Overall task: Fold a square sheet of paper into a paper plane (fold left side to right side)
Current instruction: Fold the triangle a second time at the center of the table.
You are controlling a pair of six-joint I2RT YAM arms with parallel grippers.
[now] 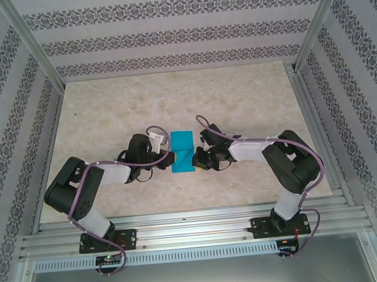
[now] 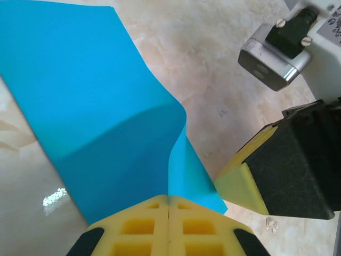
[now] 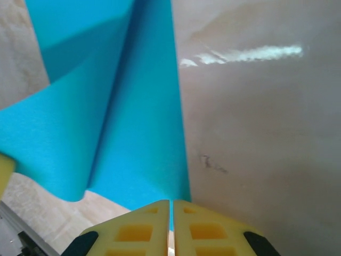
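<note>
The square sheet of paper (image 1: 182,152) is teal-blue and lies at the middle of the table between my two grippers, bowed up with a soft ridge. My left gripper (image 1: 171,157) comes at it from the left. In the left wrist view the yellow pads of that gripper (image 2: 169,198) are pressed together on a raised edge of the sheet (image 2: 96,106). My right gripper (image 1: 196,157) meets the sheet from the right. Its pads (image 3: 171,202) are closed on the near edge of the paper (image 3: 133,133), with teal showing in the slit. The right gripper's finger (image 2: 250,184) sits close beside the left one.
The marble-patterned table top (image 1: 172,103) stretches away behind the paper. An aluminium rail frame (image 1: 195,228) runs along the near edge by the arm bases. Patterned walls and metal posts (image 1: 30,42) close in the sides and back.
</note>
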